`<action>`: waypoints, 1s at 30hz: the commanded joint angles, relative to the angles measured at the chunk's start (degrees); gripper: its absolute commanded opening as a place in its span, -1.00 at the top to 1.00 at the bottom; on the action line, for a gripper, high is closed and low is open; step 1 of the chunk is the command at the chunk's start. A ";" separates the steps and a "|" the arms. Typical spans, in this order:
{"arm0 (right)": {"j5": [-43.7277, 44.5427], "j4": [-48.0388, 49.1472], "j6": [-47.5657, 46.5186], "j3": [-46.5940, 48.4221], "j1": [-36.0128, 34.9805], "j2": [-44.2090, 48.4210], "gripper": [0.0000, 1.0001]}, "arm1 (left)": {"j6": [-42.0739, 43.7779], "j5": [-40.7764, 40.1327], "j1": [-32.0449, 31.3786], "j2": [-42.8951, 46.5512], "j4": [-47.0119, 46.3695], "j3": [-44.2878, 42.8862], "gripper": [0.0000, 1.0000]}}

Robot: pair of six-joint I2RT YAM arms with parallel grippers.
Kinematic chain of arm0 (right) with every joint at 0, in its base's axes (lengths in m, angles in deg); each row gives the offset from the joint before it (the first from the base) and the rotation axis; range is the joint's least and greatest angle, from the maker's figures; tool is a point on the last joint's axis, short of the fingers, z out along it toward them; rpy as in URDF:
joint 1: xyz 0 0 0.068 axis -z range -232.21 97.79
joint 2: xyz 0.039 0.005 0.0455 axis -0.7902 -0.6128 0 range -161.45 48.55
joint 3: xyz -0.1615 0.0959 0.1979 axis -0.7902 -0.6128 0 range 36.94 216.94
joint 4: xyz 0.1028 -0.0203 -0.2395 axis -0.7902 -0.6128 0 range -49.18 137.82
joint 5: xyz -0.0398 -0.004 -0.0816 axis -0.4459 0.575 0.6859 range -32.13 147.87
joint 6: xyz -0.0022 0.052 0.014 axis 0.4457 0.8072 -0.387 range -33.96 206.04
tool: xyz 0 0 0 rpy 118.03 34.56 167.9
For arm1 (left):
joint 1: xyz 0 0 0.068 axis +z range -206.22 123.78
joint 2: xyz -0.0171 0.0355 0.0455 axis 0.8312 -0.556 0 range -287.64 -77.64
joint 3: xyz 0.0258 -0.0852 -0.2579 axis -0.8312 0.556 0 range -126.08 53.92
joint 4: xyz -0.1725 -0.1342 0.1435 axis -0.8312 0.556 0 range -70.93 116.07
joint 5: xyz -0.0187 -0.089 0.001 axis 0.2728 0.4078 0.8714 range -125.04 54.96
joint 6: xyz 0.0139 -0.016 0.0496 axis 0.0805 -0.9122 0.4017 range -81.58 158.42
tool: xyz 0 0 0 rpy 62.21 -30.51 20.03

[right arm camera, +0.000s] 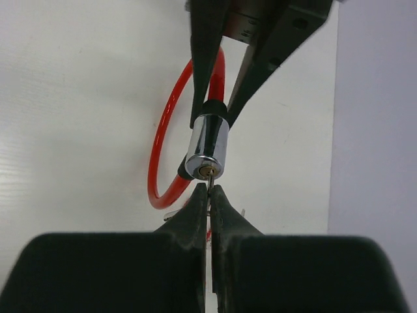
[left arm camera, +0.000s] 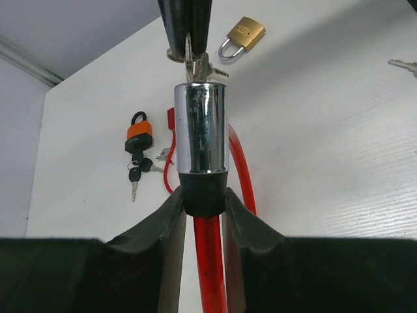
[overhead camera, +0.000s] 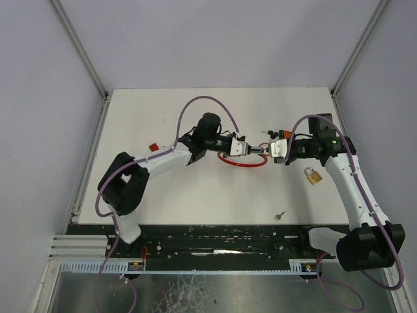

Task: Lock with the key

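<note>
The lock is a red cable lock (left arm camera: 208, 261) with a chrome cylinder (left arm camera: 201, 127) and a black collar. My left gripper (left arm camera: 204, 199) is shut on that collar and holds the cylinder off the table, at mid-table (overhead camera: 257, 150). My right gripper (right arm camera: 210, 192) is shut on a small silver key (right arm camera: 210, 184). The key's tip sits in the brass keyhole on the cylinder's end face (right arm camera: 207, 171). In the left wrist view the key (left arm camera: 191, 62) shows above the cylinder, pinched between the right fingers. The two grippers meet tip to tip in the top view, left (overhead camera: 251, 149) and right (overhead camera: 268, 151).
A brass padlock (overhead camera: 314, 175) lies right of the grippers. A loose key (overhead camera: 279, 214) lies nearer the front edge. An orange-and-black padlock (left arm camera: 139, 135) with a bunch of keys (left arm camera: 135, 176) lies beyond the cable loop (overhead camera: 242, 163). A small red piece (overhead camera: 153, 147) sits at left.
</note>
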 commanded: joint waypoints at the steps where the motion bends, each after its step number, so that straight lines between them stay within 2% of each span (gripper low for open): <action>1: -0.27 -7.91 -17.87 0.57 -0.42 0.31 1.00 | 3.09 5.14 0.01 -2.13 11.30 -6.94 0.99; 3: 1.05 -11.66 -26.78 1.25 -0.44 0.61 1.00 | 2.93 6.49 0.64 -3.01 15.07 -9.05 0.99; 5: 2.31 -13.56 -31.15 2.71 -0.39 0.59 1.00 | 1.90 8.82 1.45 -3.35 16.56 -10.12 1.00; 11: 0.22 -18.15 -34.04 7.00 -0.43 -0.19 1.00 | 0.20 13.58 3.06 -3.19 18.96 -11.46 1.00; 17: -2.02 -15.77 -25.36 7.46 -0.39 1.49 1.00 | -0.74 12.33 3.16 -2.76 20.29 -11.91 1.00; 21: -2.76 -11.40 -15.63 6.67 -0.43 2.44 1.00 | -0.35 10.10 3.16 -2.77 21.22 -12.08 1.00; 23: -3.65 -7.34 -7.09 6.07 -0.44 2.82 1.00 | 0.31 9.16 3.16 -2.73 22.23 -12.18 1.00; 30: -5.61 -5.35 -2.09 4.75 -0.43 1.97 1.00 | 1.88 7.06 3.17 -0.89 20.61 -9.82 1.00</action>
